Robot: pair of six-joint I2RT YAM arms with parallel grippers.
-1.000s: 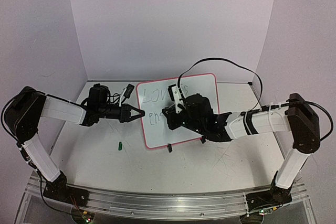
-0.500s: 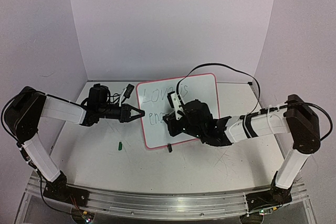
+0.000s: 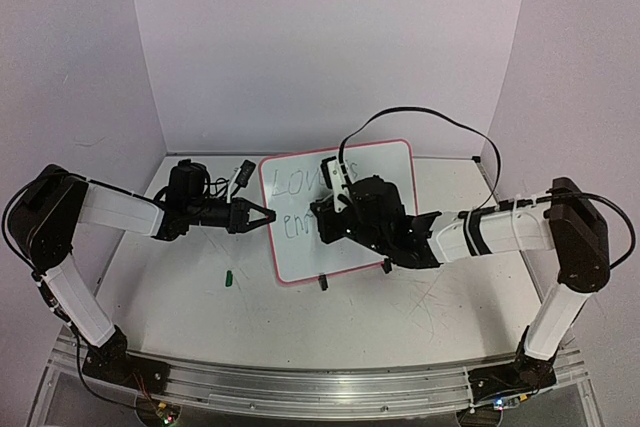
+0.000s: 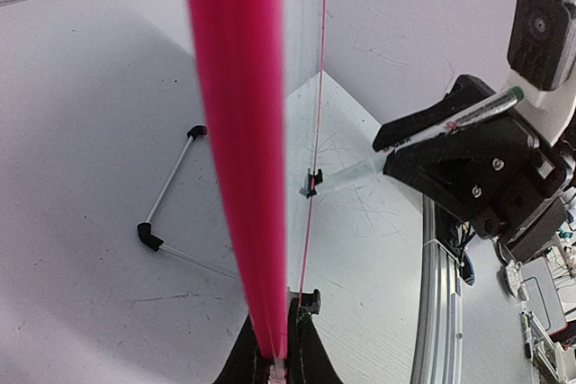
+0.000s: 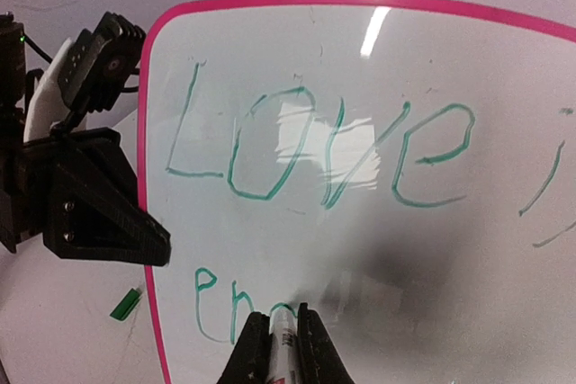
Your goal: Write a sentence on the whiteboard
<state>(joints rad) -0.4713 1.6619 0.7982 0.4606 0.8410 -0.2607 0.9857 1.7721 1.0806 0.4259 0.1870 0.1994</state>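
Whiteboard (image 3: pixel 385 162), a smooth glossy white rectangle with a thin pink-red frame rounded at the corners, stands near upright at the middle of the bench (image 3: pixel 180 297) on two small black clip feet (image 3: pixel 323 284), turned slightly askew. The left gripper (image 3: pixel 262 215) has its fingers (image 4: pixel 297 357) pinched on the board's left edge, where the frame shows in the left wrist view as a blurred pink band. The right gripper (image 3: pixel 325 217) is over the board's face, its fingers (image 5: pixel 247 348) clamped on one white-barrelled marker (image 5: pixel 281 334) whose tip touches the surface. The sentence (image 5: pixel 315 155) is in thin green strokes on two lines: "Love" with further strokes toward the right, and below it "en" just left of the tip. Bare glossy surface lies to the right of the tip on the lower line. One small green cap (image 3: pixel 228 277) lies on the bench left of the board, apart from it.
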